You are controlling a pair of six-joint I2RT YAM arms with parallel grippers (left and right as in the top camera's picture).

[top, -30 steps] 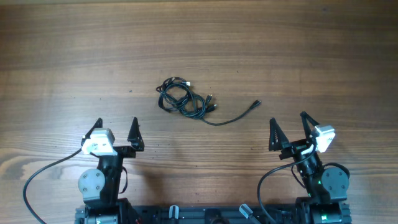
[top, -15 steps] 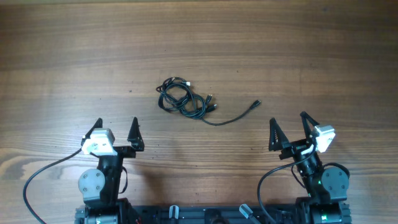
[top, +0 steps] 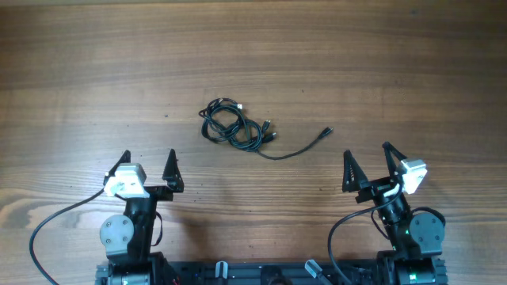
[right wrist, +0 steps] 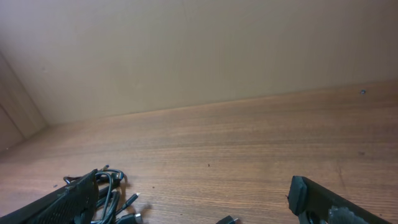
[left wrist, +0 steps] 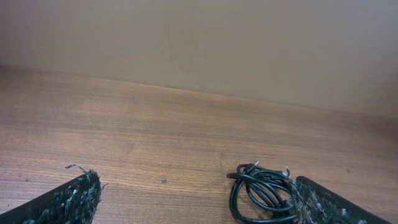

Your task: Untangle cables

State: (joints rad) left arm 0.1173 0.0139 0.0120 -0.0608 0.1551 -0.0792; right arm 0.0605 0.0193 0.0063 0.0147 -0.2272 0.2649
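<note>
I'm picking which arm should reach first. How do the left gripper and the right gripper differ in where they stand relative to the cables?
The left gripper sits below and left of the cables, nearer the knotted bundle; the right gripper sits below and right, nearer the loose tail ending in a plug. The left gripper points straight up the table; the right gripper is angled slightly. Both are open, empty and clear of the cables.

The cables (top: 234,127), thin and black, lie in a tangled coil on the bench ahead of me, one loose plug-tipped strand trailing toward my right.
</note>
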